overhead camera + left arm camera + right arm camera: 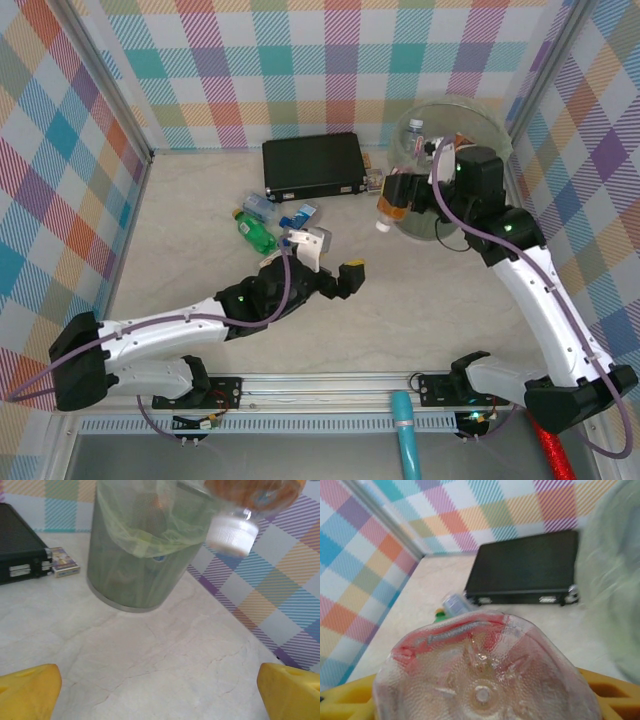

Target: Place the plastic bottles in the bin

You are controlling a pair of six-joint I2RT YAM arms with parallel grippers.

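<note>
The pale marble-patterned table (420, 320) carries everything, walled in by checked panels. At its far right stands the bin (492, 128), a round translucent green bucket with a thin bag folded over its rim, and at least one capped bottle (416, 130) shows inside it. To the left of the bin, against the back wall, lies a flat black case (312, 165), latches facing the near side. The left arm stretches low across the middle of the table, and its left fingers (352, 268) are spread wide apart and empty; in the left wrist view the yellow tips (27, 690) sit at the two bottom corners with bare table between them. The right arm bends back over the bin's near side, and its right fingers (615, 690) are clamped on a white-capped bottle (386, 212). This clear bottle with an orange-red label hangs off the table just beside the bin's left wall, cap tilted downward. Whether it is level with the rim cannot be told. Near the case's left corner lie a green bottle (255, 230) and two blue-labelled bottles (258, 207), close together. A small printed box (65, 569) rests against the case's right end.
</note>
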